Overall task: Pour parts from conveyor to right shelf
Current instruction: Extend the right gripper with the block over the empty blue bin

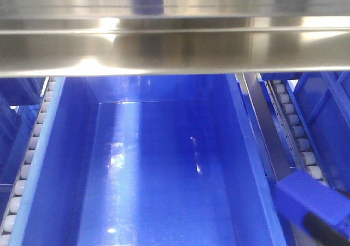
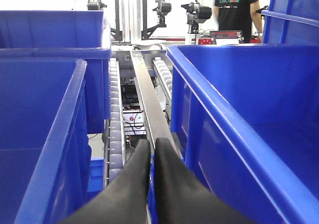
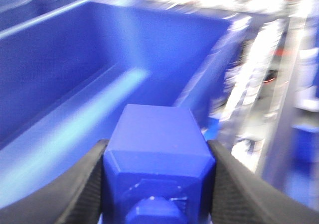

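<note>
Your right fingers [image 3: 157, 184] hold a blue block [image 3: 155, 144] tightly, just over the near rim of a big blue bin [image 1: 164, 164] on the steel shelf [image 1: 175, 44]. You are at the delivery step; next, move it over the bin's inside and let go. The left fingers [image 2: 151, 157] are pressed together, empty.

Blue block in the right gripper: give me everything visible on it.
The block is bright blue, smooth plastic by the look, boxy with bevelled edges and a round stub on the end nearest the wrist camera. The right gripper has a black finger pressed on each side. It is held above the rim of a large blue bin, not touching it. The front view shows the block at the bin's right edge.
</note>
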